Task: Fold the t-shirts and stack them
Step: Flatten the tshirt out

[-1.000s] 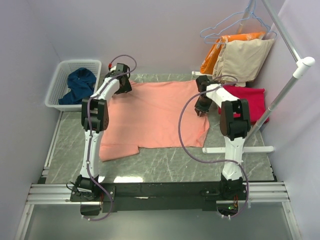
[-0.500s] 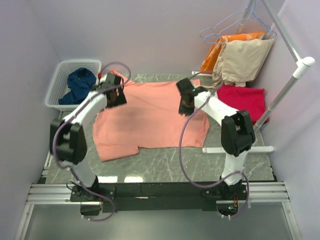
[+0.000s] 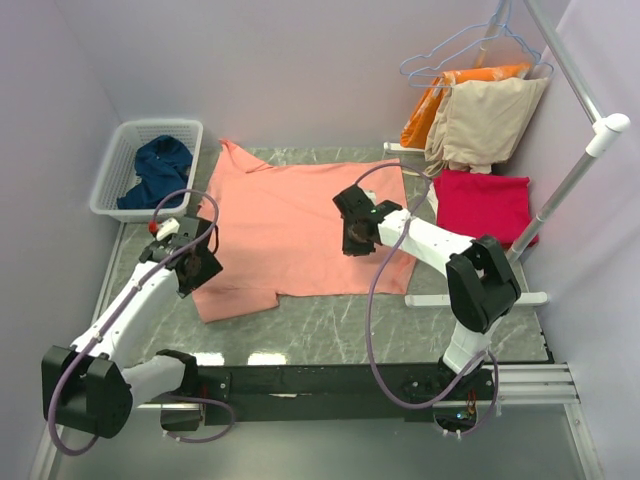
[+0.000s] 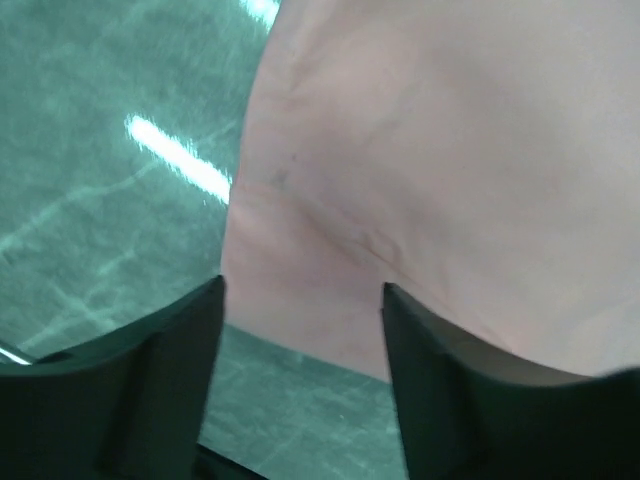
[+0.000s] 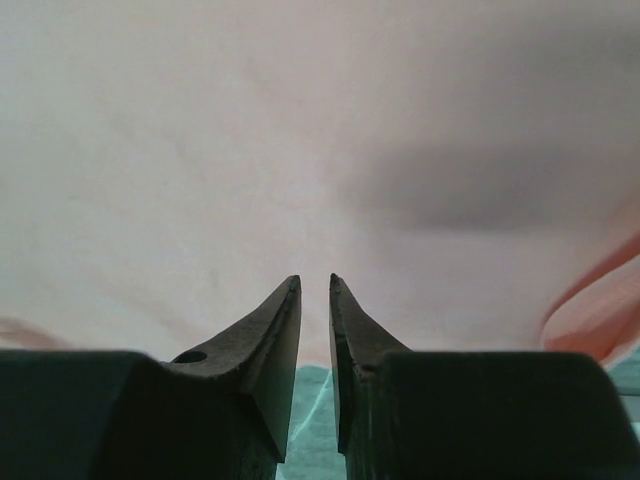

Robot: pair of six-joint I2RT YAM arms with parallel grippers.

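Across the middle of the counter (image 3: 330, 325) we see the salmon-pink t-shirt (image 3: 300, 225) spread flat. The left end effector (image 4: 300, 300) is wide over its near-left corner, and the right end effector (image 5: 315, 285) is narrow and empty above it. Far left, the basket (image 3: 108, 180) holds the navy-blue t-shirt (image 3: 160, 168).

The salmon-pink t-shirt (image 4: 450, 150) lies flat across the upper right and middle of the frame, a faint seam crossing it diagonally near its lower edge. That edge ends in a corner that reaches down between the two dark fingers (image 4: 170, 370) of the left gripper (image 4: 302, 290), which rise from the bottom of the frame with a wide gap between them and nothing pinched. The green marbled tabletop (image 4: 100, 150) fills the left side, with a bright streak of reflected light (image 4: 180, 165) just beside the shirt's left edge.
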